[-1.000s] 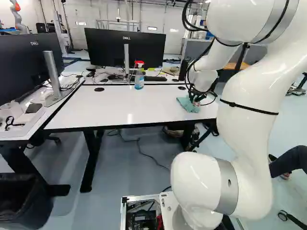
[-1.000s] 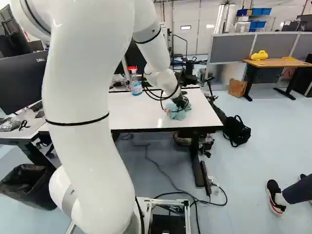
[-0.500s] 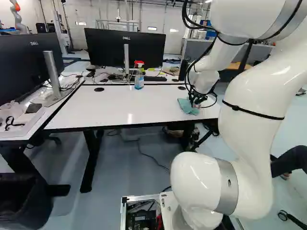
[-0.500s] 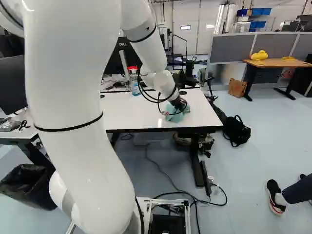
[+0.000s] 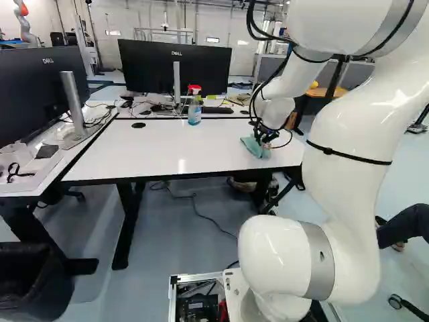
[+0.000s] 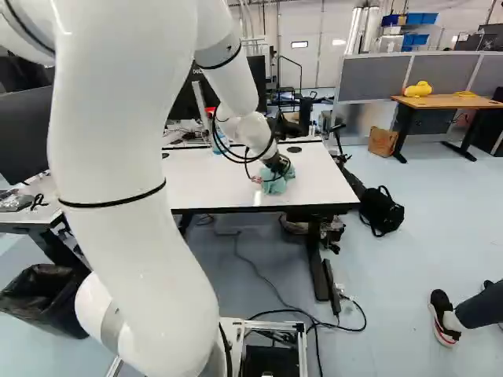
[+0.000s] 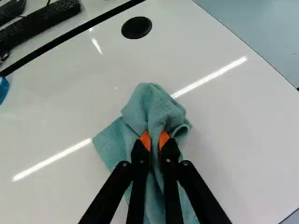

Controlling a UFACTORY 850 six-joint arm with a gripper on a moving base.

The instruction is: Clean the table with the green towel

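- Shifted since the earlier frames: the arm [image 5: 352, 154], with tool [image 7: 154, 140] and towel [image 7: 152, 105], toward the left of both base views. No movement of the base found.
- Tool: fingers closed to a narrow gap, orange pads pressing a fold of the towel from both sides. Grip judged sound.
- Towel: on the surface [image 5: 181, 144], near its right end in the left base view; bunched ahead of the fingers, one corner spread flat beside them, the remainder lying under the tool.
- Step in hand, as judged: wiping. Extent cleaned cannot be determined.
- Risk, uneven wiping: the towel is gathered into a lump, so contact is probably patchy and strips may be missed between strokes.
- Risk, loss of grip: only a fold is pinched. Drag from the loose cloth could draw it out of the pads if the tool presses hard.
- Risk, scuffing: should the cloth ride up or roll over, the hard fingertips could meet the surface. Light, steady pressure is advised.
- Risk, collision: the bottle [image 5: 194, 113] stands at the far edge; a long stroke that way could tip it.
- Risk, snagging: the cables [image 6: 215, 129] loop loosely about the wrist and could catch the bottle during a low sweep.
- Risk, overrun: a stroke past the near edge could leave cloth hanging and fold it on return.
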